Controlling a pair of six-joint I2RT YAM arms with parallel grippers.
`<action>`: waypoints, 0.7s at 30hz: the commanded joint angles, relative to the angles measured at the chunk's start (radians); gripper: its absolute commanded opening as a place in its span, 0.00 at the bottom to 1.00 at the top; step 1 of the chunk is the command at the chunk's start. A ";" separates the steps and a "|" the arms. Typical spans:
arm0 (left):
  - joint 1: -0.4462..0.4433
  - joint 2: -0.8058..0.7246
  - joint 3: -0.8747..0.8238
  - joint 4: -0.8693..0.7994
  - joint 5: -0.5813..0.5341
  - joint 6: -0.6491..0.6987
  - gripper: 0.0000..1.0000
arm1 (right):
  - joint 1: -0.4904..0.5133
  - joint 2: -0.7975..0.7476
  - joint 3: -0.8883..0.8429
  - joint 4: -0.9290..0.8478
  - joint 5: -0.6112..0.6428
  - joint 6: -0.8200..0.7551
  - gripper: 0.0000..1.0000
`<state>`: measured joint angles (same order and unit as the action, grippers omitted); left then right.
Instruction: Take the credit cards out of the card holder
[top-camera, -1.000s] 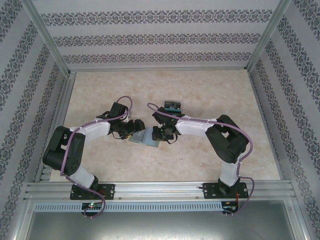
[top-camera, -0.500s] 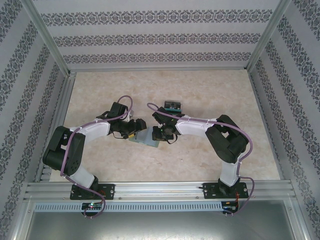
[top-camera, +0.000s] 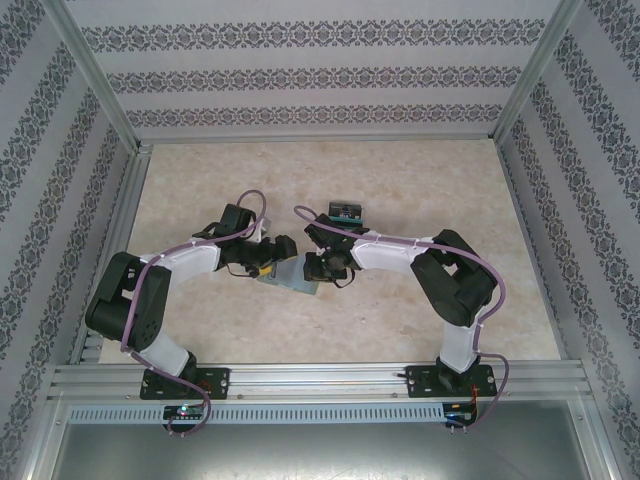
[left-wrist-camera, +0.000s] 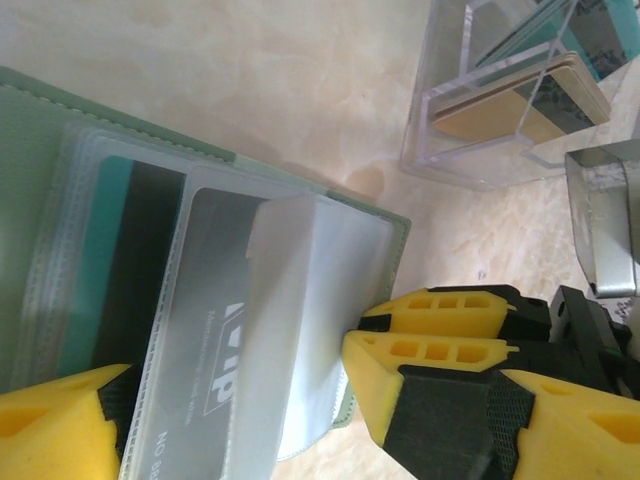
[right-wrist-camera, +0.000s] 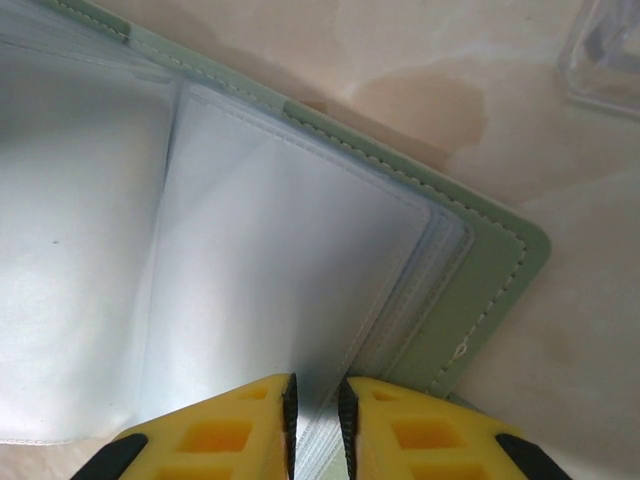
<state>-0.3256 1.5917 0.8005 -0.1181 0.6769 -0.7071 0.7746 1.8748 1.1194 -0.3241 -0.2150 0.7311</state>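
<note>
Left pincer (left-wrist-camera: 235, 388) widened, apart astride card holder (left-wrist-camera: 30, 150) | right pincer (right-wrist-camera: 318, 402) resting part open on its clear sleeve (right-wrist-camera: 250, 250)

My table (top-camera: 420, 175) is a pale beige marble-look slab. 3 walls (top-camera: 320, 75) of striped grey-and-white damask wallpaper close it in, with aluminium posts (top-camera: 100, 82) at the 2 far corners and an aluminium rail (top-camera: 320, 378) along my near edge.

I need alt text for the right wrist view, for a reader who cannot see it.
The right pincer rests part open on a clear plastic sleeve of the open green card holder, which lies on a beige table.
</note>
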 joint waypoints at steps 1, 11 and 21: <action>-0.006 0.024 -0.008 0.037 0.037 0.003 0.91 | 0.005 0.067 -0.005 -0.007 -0.004 0.005 0.24; -0.008 0.036 -0.001 0.045 0.041 -0.009 0.90 | 0.000 0.057 -0.007 -0.011 0.007 0.003 0.28; -0.008 0.034 -0.003 0.127 0.091 -0.076 0.81 | -0.003 0.057 -0.007 -0.011 0.006 0.002 0.29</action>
<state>-0.3264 1.6180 0.8005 -0.0517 0.7345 -0.7547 0.7746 1.8748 1.1236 -0.3241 -0.2234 0.7311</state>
